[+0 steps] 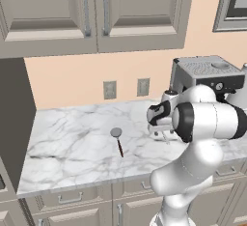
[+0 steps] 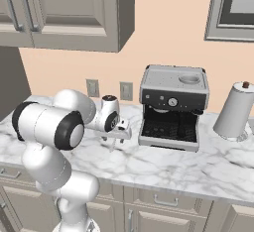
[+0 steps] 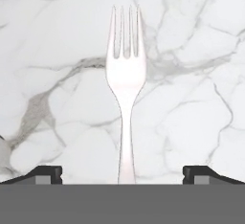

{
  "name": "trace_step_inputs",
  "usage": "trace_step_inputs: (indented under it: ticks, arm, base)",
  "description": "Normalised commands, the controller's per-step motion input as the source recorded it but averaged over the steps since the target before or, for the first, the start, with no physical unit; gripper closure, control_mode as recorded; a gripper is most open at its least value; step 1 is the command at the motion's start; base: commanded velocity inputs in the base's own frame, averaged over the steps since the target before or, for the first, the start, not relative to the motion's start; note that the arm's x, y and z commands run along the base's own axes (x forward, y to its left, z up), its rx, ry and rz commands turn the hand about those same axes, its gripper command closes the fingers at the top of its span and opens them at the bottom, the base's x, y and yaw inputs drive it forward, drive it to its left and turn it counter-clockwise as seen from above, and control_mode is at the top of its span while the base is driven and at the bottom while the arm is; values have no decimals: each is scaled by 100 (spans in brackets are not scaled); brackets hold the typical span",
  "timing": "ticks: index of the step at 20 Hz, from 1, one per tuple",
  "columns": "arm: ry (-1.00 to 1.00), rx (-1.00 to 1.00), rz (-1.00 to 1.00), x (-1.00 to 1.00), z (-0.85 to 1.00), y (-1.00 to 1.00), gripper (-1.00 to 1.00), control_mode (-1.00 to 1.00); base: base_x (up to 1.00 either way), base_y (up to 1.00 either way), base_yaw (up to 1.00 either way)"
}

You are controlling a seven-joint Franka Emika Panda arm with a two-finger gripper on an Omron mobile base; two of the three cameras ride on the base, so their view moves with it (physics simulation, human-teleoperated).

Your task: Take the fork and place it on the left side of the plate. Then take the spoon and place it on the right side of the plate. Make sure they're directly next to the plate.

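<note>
The fork (image 3: 125,74), slim and pale silver, lies flat on the marble counter (image 1: 72,138) with its tines pointing to the top of the hand view. My gripper (image 3: 123,173) hangs open just above it, one dark fingertip (image 3: 45,173) on each side of the handle, wide apart and not touching it. From the base cameras the gripper (image 1: 163,134) (image 2: 113,141) points down close over the counter. The spoon (image 1: 117,140), with a round silver bowl and a dark reddish-brown handle, rests on the counter to the gripper's left. The plate is out of view.
A grey espresso machine (image 2: 173,107) stands on the counter right of the gripper, with a paper towel roll (image 2: 235,112) further right. Wall cabinets (image 1: 91,12) hang above. A dark side panel (image 1: 17,123) closes the counter's left end.
</note>
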Motion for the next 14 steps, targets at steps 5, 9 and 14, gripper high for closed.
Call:
trace_step_inputs:
  ticks: [5, 9, 14]
  arm:
    - [-1, 0, 0, 5, -23, 0, -100, -100]
    - [0, 0, 0, 3, -31, 0, 100, -100]
    - [0, 0, 0, 1, -33, 0, 100, -100]
  base:
    - [0, 0, 0]
    - [0, 0, 0]
    - [0, 0, 0]
